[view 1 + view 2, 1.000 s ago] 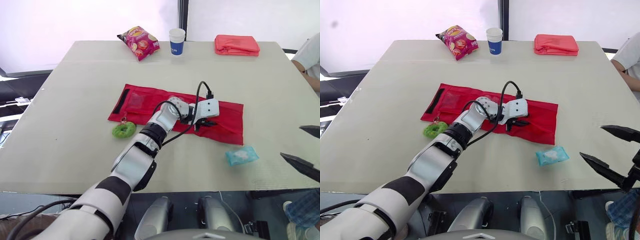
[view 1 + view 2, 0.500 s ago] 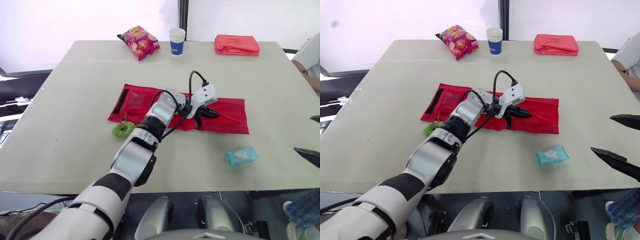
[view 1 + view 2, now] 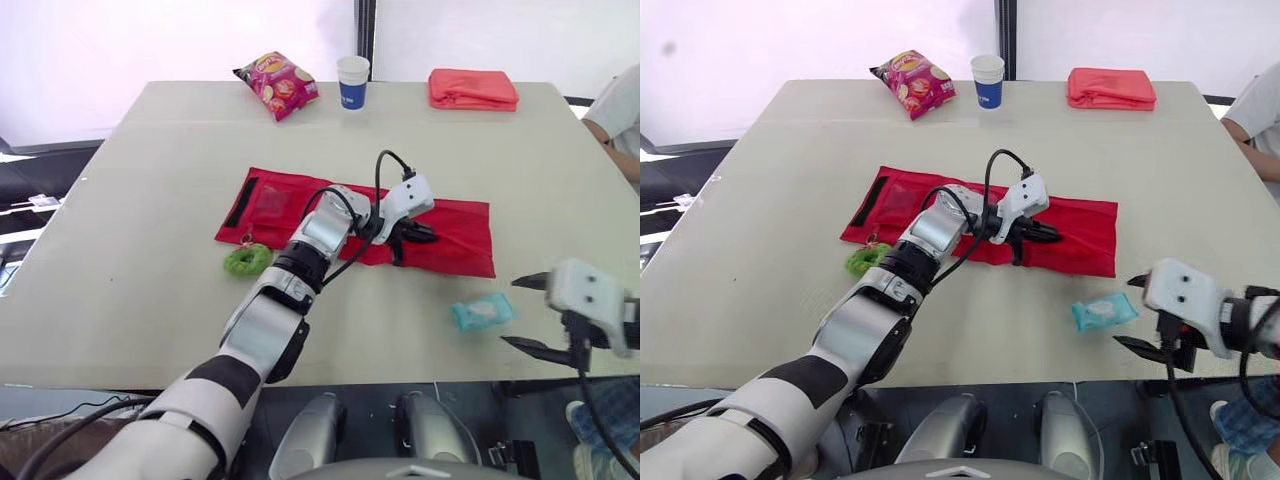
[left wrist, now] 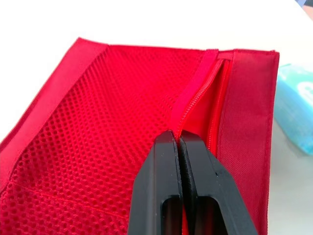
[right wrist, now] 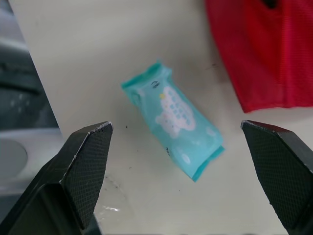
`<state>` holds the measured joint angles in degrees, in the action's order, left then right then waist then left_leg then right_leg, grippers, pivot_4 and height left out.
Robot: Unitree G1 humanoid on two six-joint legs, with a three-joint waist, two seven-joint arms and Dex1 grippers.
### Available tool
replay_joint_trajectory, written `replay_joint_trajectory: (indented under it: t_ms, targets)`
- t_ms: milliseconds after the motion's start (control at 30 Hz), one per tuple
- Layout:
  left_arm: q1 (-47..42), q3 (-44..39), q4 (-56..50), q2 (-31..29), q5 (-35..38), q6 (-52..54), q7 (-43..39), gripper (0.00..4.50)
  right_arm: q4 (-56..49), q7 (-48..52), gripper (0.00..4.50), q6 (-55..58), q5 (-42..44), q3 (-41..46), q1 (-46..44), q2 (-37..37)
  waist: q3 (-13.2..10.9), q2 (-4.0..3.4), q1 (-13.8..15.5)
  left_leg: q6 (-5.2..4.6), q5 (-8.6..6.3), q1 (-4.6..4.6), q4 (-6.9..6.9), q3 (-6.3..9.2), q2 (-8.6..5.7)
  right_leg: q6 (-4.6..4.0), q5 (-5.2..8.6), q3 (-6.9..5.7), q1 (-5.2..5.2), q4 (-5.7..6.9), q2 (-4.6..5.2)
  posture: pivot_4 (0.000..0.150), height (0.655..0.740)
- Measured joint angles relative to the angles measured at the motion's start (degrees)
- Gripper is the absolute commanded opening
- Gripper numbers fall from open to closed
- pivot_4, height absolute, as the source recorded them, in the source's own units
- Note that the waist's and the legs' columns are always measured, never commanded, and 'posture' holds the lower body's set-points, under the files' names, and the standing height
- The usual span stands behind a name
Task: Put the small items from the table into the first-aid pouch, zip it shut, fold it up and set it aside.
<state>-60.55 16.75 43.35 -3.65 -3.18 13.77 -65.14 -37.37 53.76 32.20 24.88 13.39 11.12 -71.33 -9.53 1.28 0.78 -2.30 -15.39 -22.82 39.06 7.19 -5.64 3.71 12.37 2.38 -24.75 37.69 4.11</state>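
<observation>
Two small things lie loose on the pale surface point(image 3: 130, 200). Far left is a green ring point(image 3: 247, 260), just beside the near edge of the red pouch point(image 3: 275, 205). The pouch lies spread out in the middle, with its zip partly open. The left pincer point(image 4: 177, 142) is pressed tight together, pinching the pouch at the zip. Further right, near the pouch's corner but apart from it, lies a blue tissue pack point(image 3: 482, 312). Just right of it, the right pincer point(image 3: 522, 312) hangs spread wide, holding nothing.
</observation>
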Motion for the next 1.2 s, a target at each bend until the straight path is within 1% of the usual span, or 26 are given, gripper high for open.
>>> replay_joint_trajectory:
  t_ms: [100,133,167,233,267,300,333,400,467,500,600,700,800,833,867,967,1000,1033,1067,1100,1133,1167,1200]
  targets:
    - [0.41,0.43,-0.65,0.18,0.01,0.72,0.63,0.06,6.45,2.15,4.5,-3.65,-5.83,-10.57,-8.4,0.95,0.0,0.0,0.02,0.0,0.0,-0.02,0.02,-0.01,-0.01,0.0,0.0,0.01,0.0,-0.01,0.01,0.15,0.74]
    - [0.42,0.5,-0.76,0.25,0.01,0.77,0.64,0.06,6.87,2.22,4.5,-3.82,-6.2,-11.18,-8.71,1.14,-0.01,0.0,0.08,0.0,0.0,-0.04,0.02,0.01,-0.02,0.0,0.0,0.0,-0.01,-0.01,0.01,0.15,0.74]
    - [0.77,0.63,-1.48,0.21,0.01,0.84,0.85,0.06,8.96,3.24,4.5,-4.69,-8.0,-14.63,-11.87,2.0,-0.02,0.01,-0.01,0.0,0.0,-0.03,0.04,0.01,0.0,-0.01,-0.01,0.0,-0.01,-0.01,-0.01,0.15,0.74]
    - [1.02,0.66,-1.78,0.25,0.0,0.94,1.46,0.06,11.24,4.39,4.5,-6.0,-10.05,-17.66,-14.48,2.54,-0.01,-0.03,-0.08,0.0,0.0,-0.02,0.03,-0.03,-0.02,-0.01,-0.01,0.05,-0.03,0.01,0.01,0.15,0.74]
    - [1.51,0.67,-2.35,0.39,0.01,1.07,2.01,0.0,13.39,5.94,4.24,-6.74,-11.68,-20.09,-16.41,2.91,-0.02,-0.03,-0.07,0.0,0.0,-0.02,0.03,-0.01,-0.01,-0.01,-0.01,0.04,-0.03,0.01,0.0,0.15,0.74]
    - [1.58,0.67,-2.38,0.42,0.01,1.09,2.08,0.0,13.68,6.09,4.24,-6.81,-11.83,-20.32,-16.55,2.97,-0.01,-0.03,-0.07,0.0,0.0,-0.02,0.03,-0.01,-0.01,-0.01,-0.01,0.04,-0.03,0.01,0.0,0.15,0.74]
    - [1.73,0.68,-2.4,0.47,0.01,1.12,2.34,0.0,14.0,6.44,3.82,-6.93,-12.2,-20.57,-16.59,3.03,-0.02,-0.04,-0.04,0.0,0.0,-0.02,0.02,0.0,-0.01,-0.01,-0.01,0.04,-0.03,0.01,0.0,0.15,0.74]
    - [2.15,0.68,-2.53,0.54,0.03,1.26,2.78,0.0,14.72,7.37,3.49,-7.58,-12.99,-21.64,-17.31,3.03,-0.02,-0.04,-0.03,0.0,0.0,-0.02,0.02,0.0,-0.01,-0.01,-0.01,0.04,-0.04,0.0,0.0,0.15,0.74]
    - [2.44,0.69,-2.77,0.77,0.08,1.65,3.52,0.0,15.73,8.61,2.58,-7.46,-13.33,-21.74,-17.72,3.18,-0.01,-0.04,0.02,0.0,0.0,-0.03,0.03,0.01,-0.02,-0.01,-0.01,0.03,-0.03,0.01,0.01,0.15,0.74]
    - [2.45,0.69,-3.03,0.82,0.08,1.66,4.07,0.0,15.51,8.07,2.11,-6.04,-12.74,-21.06,-17.7,4.37,-0.01,-0.04,0.03,0.01,0.0,-0.03,0.03,0.03,-0.01,-0.02,-0.01,0.03,-0.03,0.01,0.01,0.15,0.74]
    - [2.51,0.69,-3.27,1.15,0.09,1.69,4.68,0.0,12.88,6.13,2.11,-1.82,-11.22,-17.78,-15.42,5.14,0.0,-0.06,0.08,0.01,0.0,-0.04,0.03,0.04,-0.02,-0.02,-0.01,0.04,-0.04,0.03,0.02,0.15,0.74]
    - [2.55,0.68,-3.32,1.46,0.15,1.72,5.35,0.0,7.47,3.38,2.11,6.52,-8.84,-13.85,-11.23,5.74,0.0,-0.06,0.2,0.0,0.0,-0.06,0.04,0.06,-0.02,-0.02,-0.01,0.03,-0.04,0.01,0.03,0.15,0.74]
    - [2.57,0.67,-3.32,1.49,0.18,1.7,5.62,0.0,2.23,-0.15,2.11,14.55,-5.34,-10.18,-7.9,9.65,0.0,-0.06,0.22,0.0,0.0,-0.07,0.04,0.07,-0.02,-0.02,-0.01,0.03,-0.03,0.02,0.04,0.15,0.74]
    - [2.57,0.67,-3.31,1.65,0.19,1.69,5.7,0.0,0.11,-2.74,2.11,19.08,-3.89,-8.72,-7.18,12.33,0.0,-0.06,0.18,0.0,0.0,-0.06,0.04,0.07,-0.02,-0.02,-0.01,0.04,-0.04,0.03,0.04,0.15,0.74]
    - [2.57,0.67,-3.31,1.72,0.19,1.69,5.73,0.0,-0.54,-3.52,2.11,20.53,-3.51,-8.23,-7.07,12.75,0.0,-0.07,0.18,0.0,-0.01,-0.06,0.04,0.05,-0.03,-0.02,-0.01,0.06,-0.04,0.03,0.04,0.15,0.74]
    - [2.57,0.67,-3.29,1.82,0.23,1.66,6.16,0.0,-5.21,-8.27,2.11,29.26,-1.14,-2.54,-6.8,17.01,0.01,-0.07,0.22,0.0,-0.01,-0.07,0.04,0.09,-0.03,-0.02,-0.01,0.03,-0.04,0.04,0.04,0.15,0.74]
    - [2.59,0.64,-3.29,1.81,0.42,1.66,6.25,0.0,-8.34,-9.82,1.69,34.97,2.44,2.72,-7.45,21.23,0.0,-0.07,0.22,0.0,-0.01,-0.07,0.03,0.12,-0.02,-0.02,-0.01,0.01,-0.03,0.02,0.03,0.15,0.74]
    - [2.59,0.64,-3.29,1.82,0.47,1.66,6.28,0.0,-9.92,-10.37,1.69,36.62,3.78,4.18,-7.83,22.24,0.01,-0.09,0.18,-0.01,-0.01,-0.07,0.03,0.09,-0.03,-0.02,-0.02,0.04,-0.04,0.03,0.03,0.15,0.74]
    - [2.58,0.64,-3.29,1.94,0.57,1.66,6.29,0.0,-11.4,-10.85,1.38,39.0,5.43,5.77,-7.89,23.24,0.03,-0.11,0.2,-0.01,-0.01,-0.06,0.03,0.1,-0.05,-0.02,-0.02,0.03,-0.03,0.03,0.04,0.15,0.74]
    - [2.59,0.64,-3.29,1.99,0.63,1.66,6.28,0.0,-12.94,-11.99,1.15,41.05,6.11,7.13,-8.07,25.08,0.02,-0.08,0.2,-0.01,-0.01,-0.06,0.04,0.14,-0.03,-0.02,-0.01,-0.02,-0.02,0.02,0.02,0.15,0.74]
    - [2.59,0.65,-3.24,2.13,0.76,1.66,6.22,0.0,-16.04,-14.94,0.42,43.85,6.08,7.05,-6.95,26.06,0.05,-0.15,0.27,-0.01,-0.01,-0.07,0.03,0.14,-0.07,-0.02,-0.01,-0.01,-0.03,0.04,0.06,0.15,0.74]
    - [2.59,0.65,-3.18,2.12,0.88,1.66,6.2,0.0,-16.79,-16.1,0.14,44.71,6.03,6.62,-6.28,26.18,0.05,-0.14,0.27,-0.01,-0.01,-0.07,0.03,0.12,-0.08,-0.02,-0.01,-0.01,-0.03,0.03,0.06,0.15,0.74]
    - [2.59,0.66,-2.93,2.17,0.98,1.64,6.16,0.0,-17.46,-17.78,0.05,45.84,6.01,5.95,-6.08,27.12,0.05,-0.14,0.19,-0.01,-0.01,-0.07,0.04,0.1,-0.08,-0.01,-0.02,0.01,-0.02,0.03,0.06,0.15,0.74]
